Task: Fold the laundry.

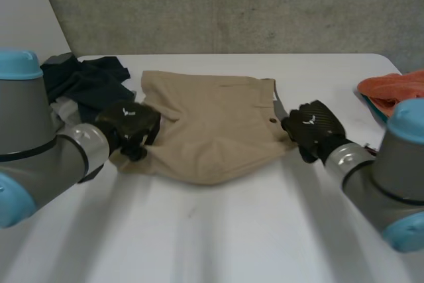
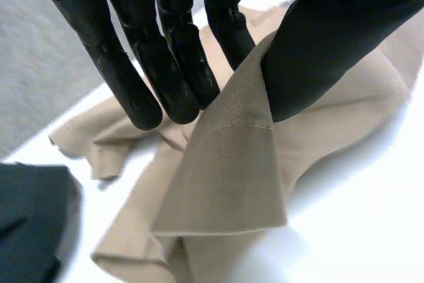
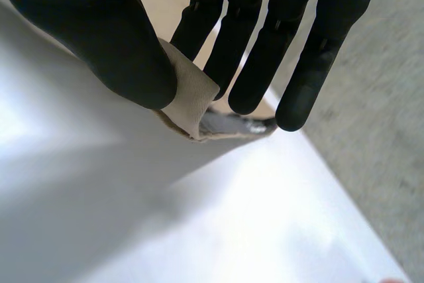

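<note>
The left hand (image 1: 130, 122) pinches the shorts (image 1: 212, 127) at their near left corner. In the left wrist view its thumb presses a stitched hem flap (image 2: 228, 164) against the fingers (image 2: 169, 71), which are nearly straight, and the flap stands up off the table (image 2: 361, 230) with the cloth bunched in folds below it. The right hand (image 1: 313, 128) grips the shorts at their near right corner, just beside a small dark button on that edge. In the right wrist view a small fold of tan cloth (image 3: 189, 94) is caught between the thumb and the nearest finger, the other fingers (image 3: 265, 57) are straight beside it, and a bit of grey lining shows under the fold. The tan shorts lie spread on the white table (image 1: 218, 230) between the two hands, toward its far side. They are mostly flat, with shallow creases, and their near edge curves toward the robot from one hand to the other. A pile of dark clothes (image 1: 86, 81) sits at the far left of the table, just beside the shorts' left edge and behind the left hand, and part of it shows in the left wrist view (image 2: 30, 226). An orange cloth (image 1: 394, 87) lies at the table's right edge, well apart from the shorts. A grey wall stands behind the table.
</note>
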